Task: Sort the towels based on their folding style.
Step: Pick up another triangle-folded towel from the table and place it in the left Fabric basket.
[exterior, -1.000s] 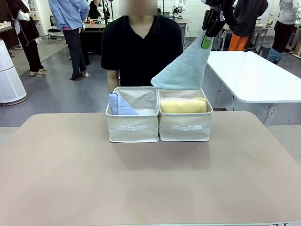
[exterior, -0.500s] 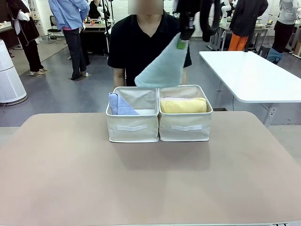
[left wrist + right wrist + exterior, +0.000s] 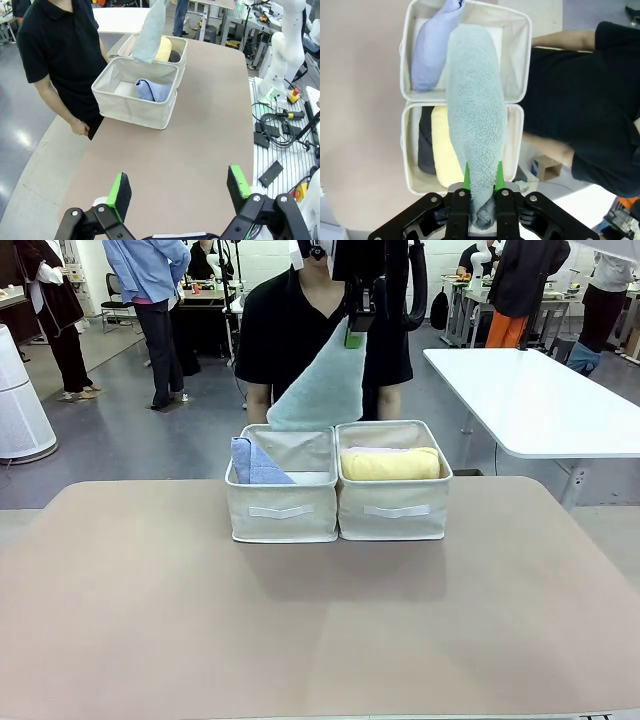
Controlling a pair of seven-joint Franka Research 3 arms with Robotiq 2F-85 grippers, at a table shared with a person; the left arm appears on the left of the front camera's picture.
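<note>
Front view has my right hand high above the two bins, pinching the tip of the teal towel so its wide end hangs over the back of the left bin. That bin holds the lavender fold, so I judge it the right home for this pointed one. To do the drop well I would bring the hand lower and a little nearer me until the wide end sits inside the walls, beside the lavender fold and not on the rim, then let go (the right wrist view shows the towel draped across both bins, so centring matters). The person stands close behind the bins; I would keep clear of them.

My left hand waits spread wide and empty, well back over the tabletop.

Count: two bins; two pointed folds, one in hand; in the right bin I can make out a yellow roll and a dark one, any others hidden
</note>
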